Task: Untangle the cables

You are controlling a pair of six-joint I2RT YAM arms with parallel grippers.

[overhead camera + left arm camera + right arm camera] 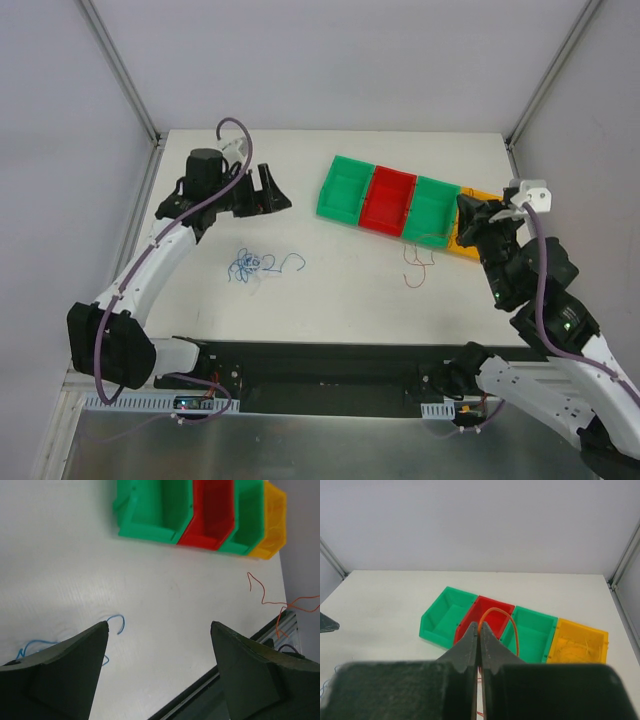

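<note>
A thin blue cable [252, 265] lies in a loose tangle on the white table, in front of my left gripper [266, 192]. In the left wrist view that gripper [159, 623] is open and empty, and a blue cable end [120, 623] curls beside its left finger. My right gripper [480, 625] is shut on a thin red-orange cable [510, 621], which loops up out of the closed tips. In the top view this gripper [466, 224] hovers by the bins, and the red-orange cable [417, 264] hangs down in wavy bends above the table.
A row of bins stands at the back right: green bin [344, 188], red bin [391, 200], green bin [432, 208], yellow bin [580, 648] with thin yellowish strands inside. The table's near edge [240, 650] shows at the lower right of the left wrist view.
</note>
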